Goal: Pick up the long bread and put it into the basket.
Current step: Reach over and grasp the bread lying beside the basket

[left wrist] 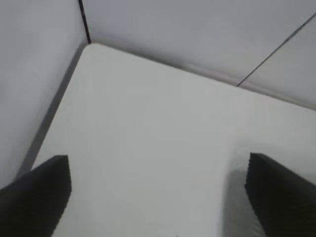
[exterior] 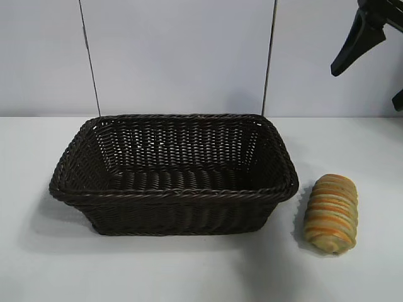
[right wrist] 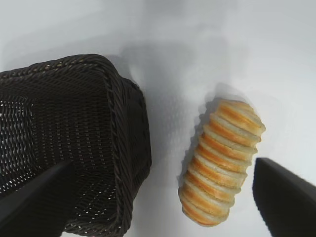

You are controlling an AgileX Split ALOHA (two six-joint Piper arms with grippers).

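Observation:
The long bread (exterior: 332, 213), a golden-tan ridged loaf with orange stripes, lies on the white table just right of the basket (exterior: 75, 189). The basket is dark-brown wicker, empty, at the table's middle. My right gripper (exterior: 371, 53) hangs high at the top right, above and behind the bread, jaws open and empty. In the right wrist view the bread (right wrist: 222, 163) lies below between the open fingers (right wrist: 284, 202), with the basket's corner (right wrist: 118, 123) beside it. My left gripper (left wrist: 158, 197) is open over bare table and is out of the exterior view.
White wall panels with two dark vertical seams (exterior: 90, 60) stand behind the table. The left wrist view shows the table's corner (left wrist: 89, 47) against the wall. Bare table surface lies in front of the basket and right of the bread.

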